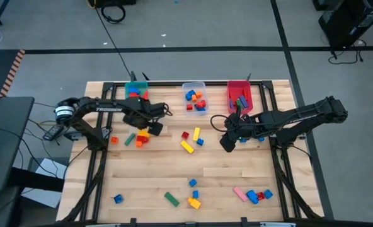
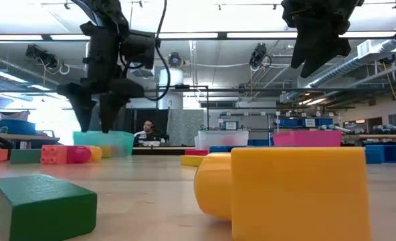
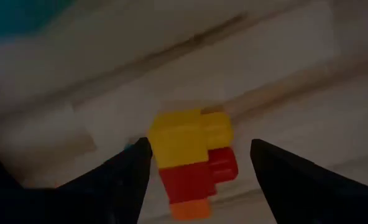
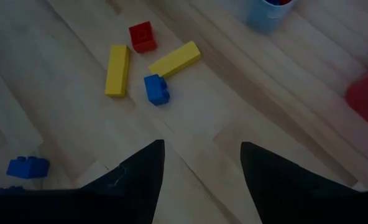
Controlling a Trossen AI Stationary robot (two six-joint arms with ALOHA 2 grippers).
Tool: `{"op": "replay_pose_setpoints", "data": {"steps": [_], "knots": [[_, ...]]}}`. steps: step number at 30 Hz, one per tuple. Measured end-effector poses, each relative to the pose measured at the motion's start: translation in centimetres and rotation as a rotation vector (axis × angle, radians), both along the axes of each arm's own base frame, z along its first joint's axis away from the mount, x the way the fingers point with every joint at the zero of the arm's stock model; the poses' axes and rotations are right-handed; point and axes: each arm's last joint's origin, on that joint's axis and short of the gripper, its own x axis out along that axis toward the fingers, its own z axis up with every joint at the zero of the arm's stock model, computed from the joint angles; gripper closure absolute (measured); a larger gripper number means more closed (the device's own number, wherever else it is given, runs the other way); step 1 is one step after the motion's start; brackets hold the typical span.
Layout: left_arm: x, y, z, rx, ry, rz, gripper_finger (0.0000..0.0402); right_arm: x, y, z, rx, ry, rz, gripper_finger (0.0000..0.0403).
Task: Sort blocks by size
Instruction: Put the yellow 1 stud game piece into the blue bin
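Blocks lie scattered on the wooden table. A cluster of yellow, red and orange blocks rests on the table left of centre. My left gripper hangs open just above it, pointing down, with the cluster showing between its fingers in the left wrist view. My right gripper hovers open higher up, right of centre, with nothing between its fingers. Two yellow bars, a red block and a blue block lie on the table ahead of it.
A teal bin, a clear bin and a red bin stand in a row at the far edge, each holding blocks. More blocks lie near the front edge: a green bar, a yellow one and a pink bar.
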Motion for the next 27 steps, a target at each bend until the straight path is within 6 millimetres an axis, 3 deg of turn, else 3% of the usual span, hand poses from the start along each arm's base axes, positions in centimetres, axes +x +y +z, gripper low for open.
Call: {"op": "replay_pose_setpoints", "data": {"steps": [8, 12, 27], "knots": [[0.4, -0.2, -0.2, 0.024, 0.028, -0.706, 0.012, 0.7, 0.1, 0.4, 0.014, -0.079, -0.001, 0.0178], [0.5, -0.4, -0.5, 0.037, 0.019, -0.944, 0.012, 1.0, 0.2, 0.6, 0.024, -0.124, -0.002, 0.0178], [-1.2, -1.0, -3.9, 0.007, 0.075, -1.081, 0.012, 1.1, 0.2, 0.7, 0.05, -0.144, -0.045, 0.0178]]}}
